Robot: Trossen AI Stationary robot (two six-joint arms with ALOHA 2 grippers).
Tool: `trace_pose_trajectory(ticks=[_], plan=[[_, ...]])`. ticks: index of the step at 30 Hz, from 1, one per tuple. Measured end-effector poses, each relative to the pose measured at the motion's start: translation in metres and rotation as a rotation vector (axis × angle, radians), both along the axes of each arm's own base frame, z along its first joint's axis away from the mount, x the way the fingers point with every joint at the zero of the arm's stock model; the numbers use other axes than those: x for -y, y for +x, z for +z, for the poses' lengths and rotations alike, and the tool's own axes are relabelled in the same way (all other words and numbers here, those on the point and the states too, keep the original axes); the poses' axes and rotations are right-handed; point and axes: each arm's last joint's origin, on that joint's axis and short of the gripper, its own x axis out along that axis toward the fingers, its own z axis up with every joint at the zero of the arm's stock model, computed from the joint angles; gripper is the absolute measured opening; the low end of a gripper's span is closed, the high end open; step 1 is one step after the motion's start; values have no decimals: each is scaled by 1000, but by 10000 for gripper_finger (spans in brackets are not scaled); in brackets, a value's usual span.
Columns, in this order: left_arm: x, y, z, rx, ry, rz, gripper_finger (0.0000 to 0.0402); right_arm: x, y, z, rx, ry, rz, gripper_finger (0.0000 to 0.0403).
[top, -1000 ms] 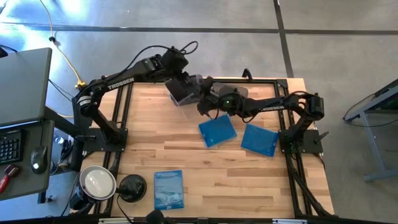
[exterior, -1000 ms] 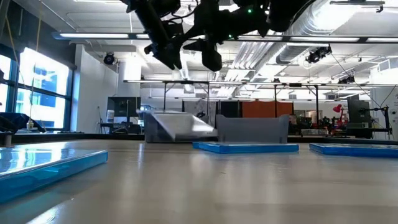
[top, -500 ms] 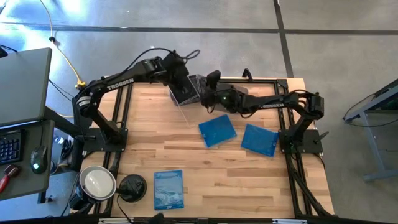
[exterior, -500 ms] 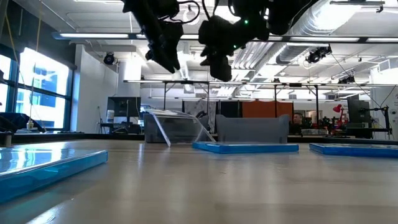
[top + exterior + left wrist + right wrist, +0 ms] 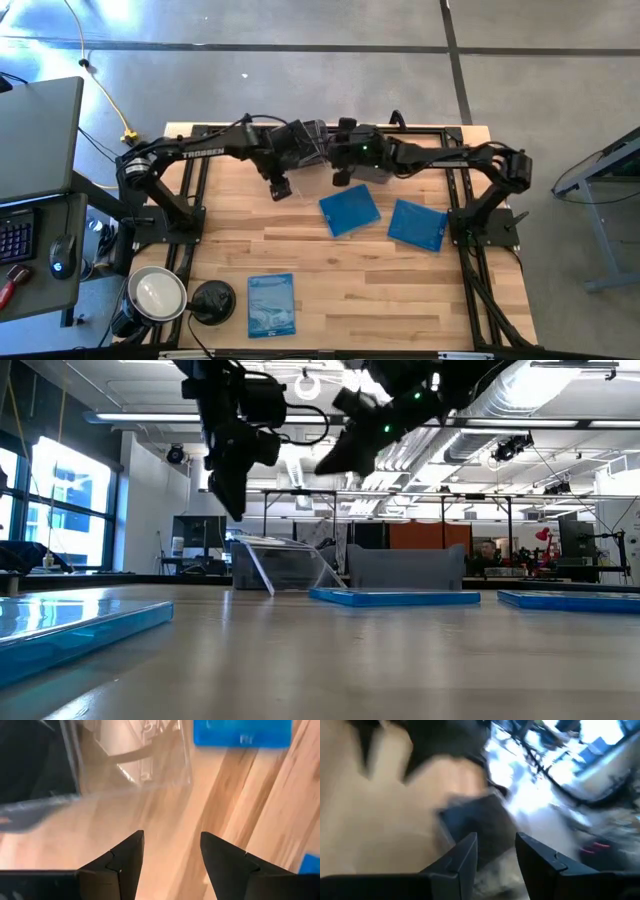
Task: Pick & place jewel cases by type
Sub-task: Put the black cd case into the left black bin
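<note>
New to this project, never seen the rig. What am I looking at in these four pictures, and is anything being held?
It is a wooden table with two dark robot arms, each ending in a two-finger pincer. One picture looks straight down, one looks level across the tabletop, and two come from cameras on the arms' wrists.

The left pincer and right pincer both hang above the far part of the table, fingers apart, holding nothing.

On the table lie three flat blue square plastic cases: two near the middle-right and a paler printed one at the near edge. At the far edge stand two smoky translucent tubs, with a clear case leaning tilted at the left one.
</note>
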Motion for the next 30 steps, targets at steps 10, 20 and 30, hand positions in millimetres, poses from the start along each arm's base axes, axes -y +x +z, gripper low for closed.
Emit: trace_pose_trajectory(ticks=[10, 20, 30], plan=[[-5, -48, 50, 147, 177, 148, 193, 14, -32, 17, 22, 277, -93, 130], [11, -98, 1, 670, 140, 411, 193, 28, -29, 1, 42, 456, -53, 130], [9, -94, -37, 721, 59, 542, 193, 40, -18, -30, 29, 561, -183, 130]])
